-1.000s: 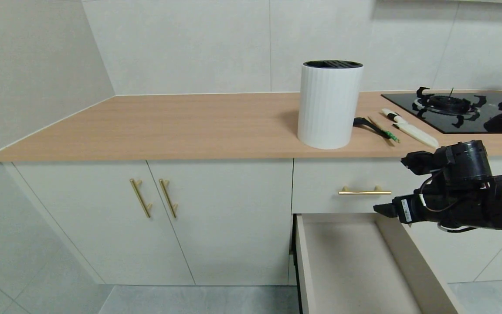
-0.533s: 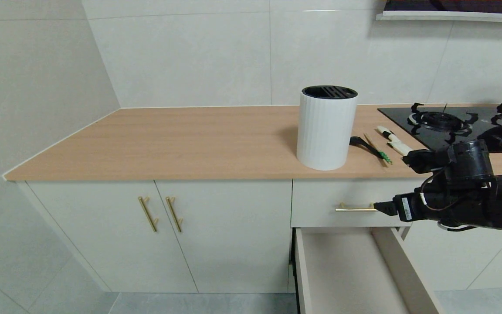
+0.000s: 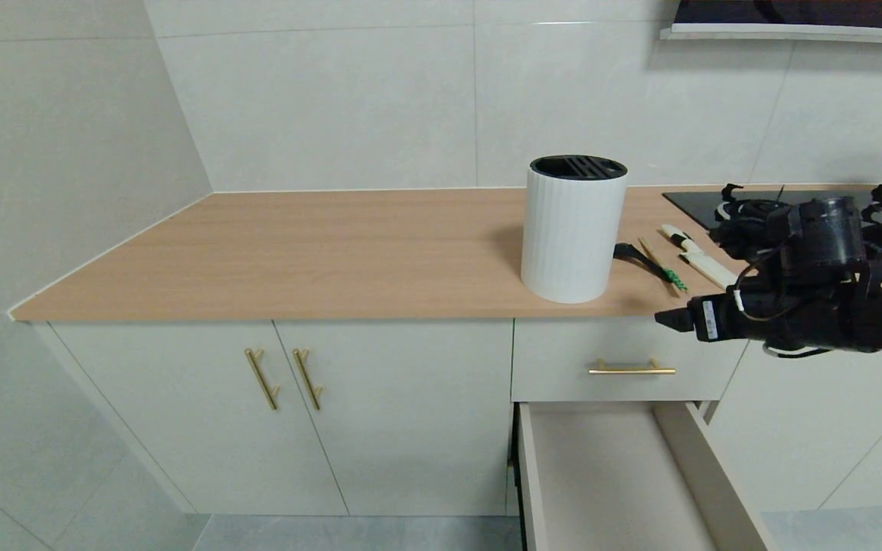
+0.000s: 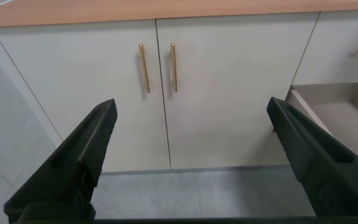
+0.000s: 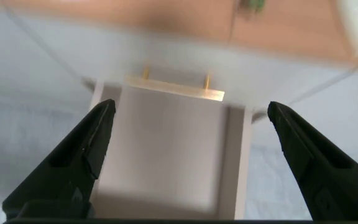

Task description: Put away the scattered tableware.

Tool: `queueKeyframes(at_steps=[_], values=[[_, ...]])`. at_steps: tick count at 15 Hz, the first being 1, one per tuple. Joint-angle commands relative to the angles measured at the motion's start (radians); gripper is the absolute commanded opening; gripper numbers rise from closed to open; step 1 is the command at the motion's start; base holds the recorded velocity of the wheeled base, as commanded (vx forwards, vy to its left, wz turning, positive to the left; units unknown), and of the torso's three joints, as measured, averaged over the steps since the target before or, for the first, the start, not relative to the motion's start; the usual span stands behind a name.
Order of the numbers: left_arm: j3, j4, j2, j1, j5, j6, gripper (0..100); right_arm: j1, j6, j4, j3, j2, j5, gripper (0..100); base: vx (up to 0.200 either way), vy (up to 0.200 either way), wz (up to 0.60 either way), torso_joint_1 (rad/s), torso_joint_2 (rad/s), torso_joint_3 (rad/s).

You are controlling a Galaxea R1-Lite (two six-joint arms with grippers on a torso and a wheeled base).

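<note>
My right gripper [image 3: 700, 277] hangs at the front edge of the counter [image 3: 334, 252] in the head view, above one pulled-out drawer [image 3: 602, 474]. On the counter I count one white holder [image 3: 573, 229] and, just to its right, three pieces of tableware: one black-handled utensil [image 3: 636, 256], green-tipped chopsticks [image 3: 664, 268] whose sticks I cannot count, and one white knife [image 3: 707, 266]. In the left wrist view my left gripper [image 4: 189, 106] has its jaws spread wide with nothing between them, facing two cabinet doors with two gold handles [image 4: 143, 68]. In the right wrist view the right jaws are spread just as wide, empty, over the drawer.
</note>
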Motion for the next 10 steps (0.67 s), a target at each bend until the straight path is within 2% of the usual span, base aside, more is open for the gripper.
queueKeyframes(at_steps=[1,2,5,10], values=[[0.0,0.0,0.002,0.0,0.0,0.0,100,-0.003,0.025,0.098,-0.146,0.044,-0.002,100,0.0,0.0,0.0,0.0,0.0,0.0],[0.0,0.0,0.002,0.0,0.0,0.0,100,-0.003,0.094,0.146,-0.22,0.081,-0.011,100,0.0,0.0,0.0,0.0,0.0,0.0],[0.0,0.0,0.002,0.0,0.0,0.0,100,-0.029,0.117,0.151,-0.301,0.17,-0.101,100,0.0,0.0,0.0,0.0,0.0,0.0],[0.0,0.0,0.002,0.0,0.0,0.0,100,-0.049,0.168,0.151,-0.368,0.245,-0.117,100,0.0,0.0,0.0,0.0,0.0,0.0]])
